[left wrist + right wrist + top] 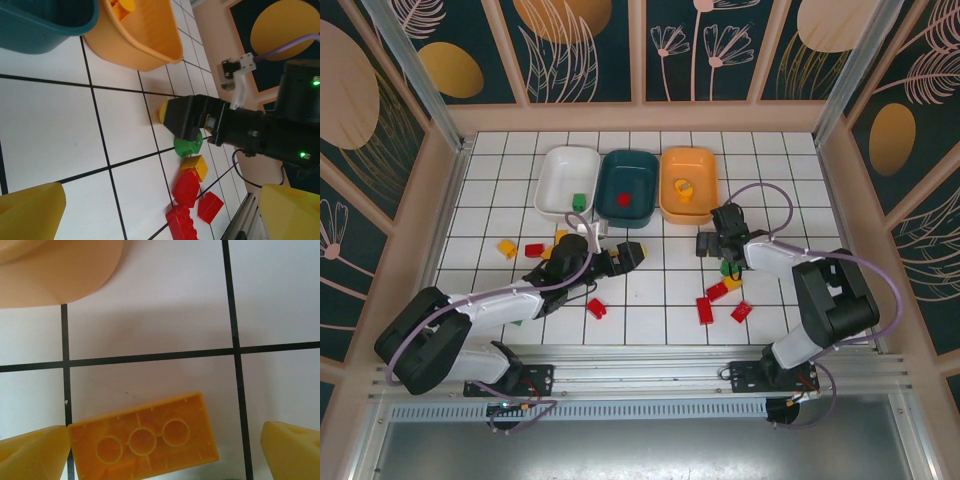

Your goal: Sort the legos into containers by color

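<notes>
Three trays stand side by side along the far edge of the counter (650, 320): a white tray (565, 172) nearest the left edge, a dark teal tray (630, 170) in the middle, and an orange tray (705, 175) nearest the right edge. A green brick (578, 203) lies in the white tray, a red brick (623, 198) in the teal one, and a yellow-orange piece (685, 190) in the orange one.

The right end effector (162, 452) is low over the tiles just in front of the orange tray, its jaws spread wide. An upturned orange brick (145, 437) lies flat on the counter between its yellow fingertips (32, 455), hollow side up. One end of the brick appears to touch one fingertip, and the other fingertip stands apart from it. Just beside this end effector, toward the near edge, lie a loose green brick (189, 145), a yellow-orange brick (195, 166) and three loose red bricks (186, 189) close together.

The left end effector (160, 215) hovers over the middle of the counter in front of the teal tray, jaws wide with bare tile between them. Toward the left edge lie a yellow brick (507, 248) and, just beside it, a small red piece (534, 249). A lone red brick (596, 308) lies near the near edge, beside the left arm.
</notes>
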Robot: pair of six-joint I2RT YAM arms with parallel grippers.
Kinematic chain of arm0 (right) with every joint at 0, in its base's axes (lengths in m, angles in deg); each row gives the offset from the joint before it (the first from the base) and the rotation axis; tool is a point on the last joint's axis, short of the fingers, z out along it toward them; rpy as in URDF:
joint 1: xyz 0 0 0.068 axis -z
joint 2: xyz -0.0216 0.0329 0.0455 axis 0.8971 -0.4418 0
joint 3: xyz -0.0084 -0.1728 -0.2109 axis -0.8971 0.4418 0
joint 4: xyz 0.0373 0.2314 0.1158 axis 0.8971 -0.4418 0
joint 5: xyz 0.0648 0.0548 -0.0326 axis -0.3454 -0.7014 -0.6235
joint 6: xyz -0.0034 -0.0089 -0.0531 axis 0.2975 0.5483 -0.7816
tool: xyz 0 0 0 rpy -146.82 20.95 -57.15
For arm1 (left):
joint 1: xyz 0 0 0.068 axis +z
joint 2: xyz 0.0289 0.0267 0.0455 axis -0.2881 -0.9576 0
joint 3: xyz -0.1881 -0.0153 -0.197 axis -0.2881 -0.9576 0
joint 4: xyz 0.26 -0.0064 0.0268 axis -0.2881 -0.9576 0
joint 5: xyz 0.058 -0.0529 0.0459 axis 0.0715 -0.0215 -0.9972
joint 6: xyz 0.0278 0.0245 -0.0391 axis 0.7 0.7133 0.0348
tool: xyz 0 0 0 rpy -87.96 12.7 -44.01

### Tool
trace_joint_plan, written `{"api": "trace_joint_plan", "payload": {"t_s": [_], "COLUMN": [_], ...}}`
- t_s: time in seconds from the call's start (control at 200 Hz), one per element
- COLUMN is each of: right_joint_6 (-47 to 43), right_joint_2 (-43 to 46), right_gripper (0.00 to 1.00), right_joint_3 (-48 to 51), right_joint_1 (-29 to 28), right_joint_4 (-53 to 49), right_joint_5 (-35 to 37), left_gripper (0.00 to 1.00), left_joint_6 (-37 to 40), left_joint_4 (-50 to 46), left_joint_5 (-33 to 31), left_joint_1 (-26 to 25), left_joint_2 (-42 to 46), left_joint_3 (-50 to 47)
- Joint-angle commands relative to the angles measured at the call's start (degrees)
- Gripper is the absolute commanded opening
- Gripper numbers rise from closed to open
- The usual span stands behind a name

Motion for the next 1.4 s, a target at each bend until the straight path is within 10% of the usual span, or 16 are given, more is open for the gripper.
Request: {"api": "trace_joint_plan", "payload": {"t_s": [0.0, 0.56, 0.991, 1.396], "right_joint_6": [-0.67, 0.09, -0.47, -3.99], "right_joint_2": [-1.05, -3.4, 5.57, -14.73], "right_gripper": [0.96, 0.56, 0.52, 0.52], "right_joint_3": [-2.12, -3.41, -9.42, -27.93], "right_joint_1": [0.12, -0.87, -3.21, -3.6], "right_joint_4": [2.54, 2.39, 0.93, 3.82], "right_joint_5": [-1.07, 1.57, 4.31, 1.62], "left_gripper": [0.99, 0.99, 0.99, 0.99], "left_joint_6": [0.29, 0.79, -0.62, -5.4], "left_joint_4": [-0.49, -2.11, -8.9, -18.4], "left_joint_5": [-0.72, -2.77, -12.75, -22.48], "left_joint_1": [-0.33, -0.32, -0.28, -0.21], "left_joint_2": [1.22, 1.93, 7.94, 22.99], "left_joint_3": [0.64, 0.49, -0.99, -8.96]}}
